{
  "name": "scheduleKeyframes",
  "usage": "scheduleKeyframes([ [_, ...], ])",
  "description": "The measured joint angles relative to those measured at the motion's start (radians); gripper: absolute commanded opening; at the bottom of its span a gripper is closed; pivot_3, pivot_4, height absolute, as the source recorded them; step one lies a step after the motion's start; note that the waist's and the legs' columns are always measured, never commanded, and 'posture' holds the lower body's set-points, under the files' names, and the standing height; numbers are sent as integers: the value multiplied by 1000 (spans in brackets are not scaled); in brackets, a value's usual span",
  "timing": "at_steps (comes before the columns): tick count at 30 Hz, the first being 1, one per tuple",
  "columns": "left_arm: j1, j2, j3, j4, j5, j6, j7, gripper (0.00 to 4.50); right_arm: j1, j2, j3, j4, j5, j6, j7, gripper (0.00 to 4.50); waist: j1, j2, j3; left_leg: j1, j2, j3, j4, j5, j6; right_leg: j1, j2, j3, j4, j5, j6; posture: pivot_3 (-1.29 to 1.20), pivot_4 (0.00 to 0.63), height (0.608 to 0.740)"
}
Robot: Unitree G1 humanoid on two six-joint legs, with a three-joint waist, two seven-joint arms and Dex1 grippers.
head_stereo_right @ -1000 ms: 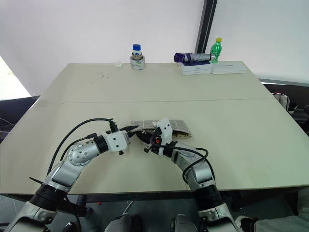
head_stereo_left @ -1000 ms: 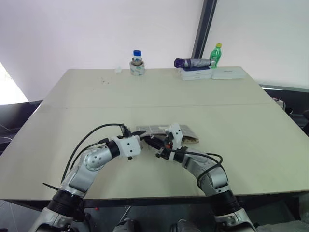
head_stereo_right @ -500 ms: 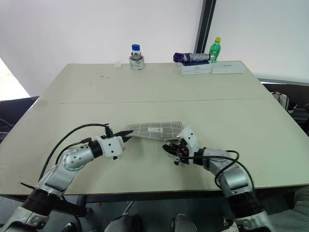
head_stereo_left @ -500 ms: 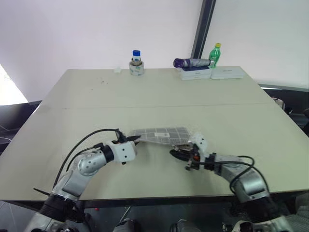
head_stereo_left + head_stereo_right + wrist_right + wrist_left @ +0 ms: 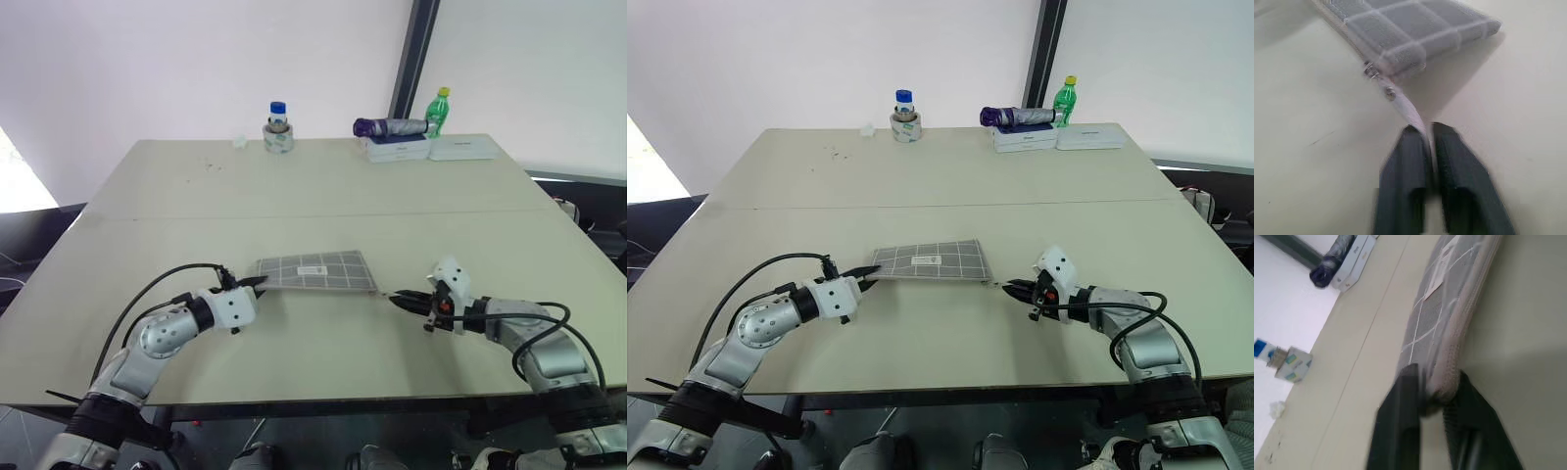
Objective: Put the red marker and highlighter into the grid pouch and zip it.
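The right gripper [image 5: 1010, 286] has drawn the zipper pull [image 5: 1400, 102] toward the table's right edge, leaving the grid pouch [image 5: 929, 261] flat and zipped.

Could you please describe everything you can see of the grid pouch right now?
The grid pouch is flat grey fabric with white grid lines and a small white label, lying on the table. Its zipper edge looks closed. The left gripper pinches one end; the right gripper pinches the pale pull tab at the other.
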Motion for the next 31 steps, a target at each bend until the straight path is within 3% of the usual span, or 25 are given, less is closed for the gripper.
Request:
scheduleKeyframes([
  [4,53,25,19,22,-24,-21,-7,4298,-10,2,-12,24,-7,-16,-1,4120,-1,0,0,0,0,0,0,0,0,0,0,0,0,0,0,0,150,740],
  [5,63,28,31,18,-32,-31,-9,4340,-13,-3,-13,40,-16,-26,-1,4480,1,0,0,0,0,0,0,0,0,0,0,0,0,0,0,0,150,740],
  [12,198,69,127,-15,-105,-70,-16,4340,-21,-82,-32,119,-72,-107,25,4480,-5,1,0,1,1,0,-1,0,0,0,-1,0,0,0,0,0,150,740],
  [18,345,95,273,-50,-334,5,-112,4340,-26,-85,-99,147,-48,-165,59,4480,-4,1,0,1,1,0,-1,0,0,-1,-1,0,0,0,0,0,150,740],
  [22,408,117,392,-72,-485,108,-179,4340,-21,-84,-196,145,55,-152,107,4480,3,1,0,1,0,0,0,-1,0,0,-2,0,-1,0,0,0,150,740],
  [31,474,111,510,-72,-533,156,-220,4340,91,-92,-233,140,98,-149,207,4480,-2,1,0,1,0,-1,-1,-1,1,1,-2,0,-1,0,0,0,150,740],
])
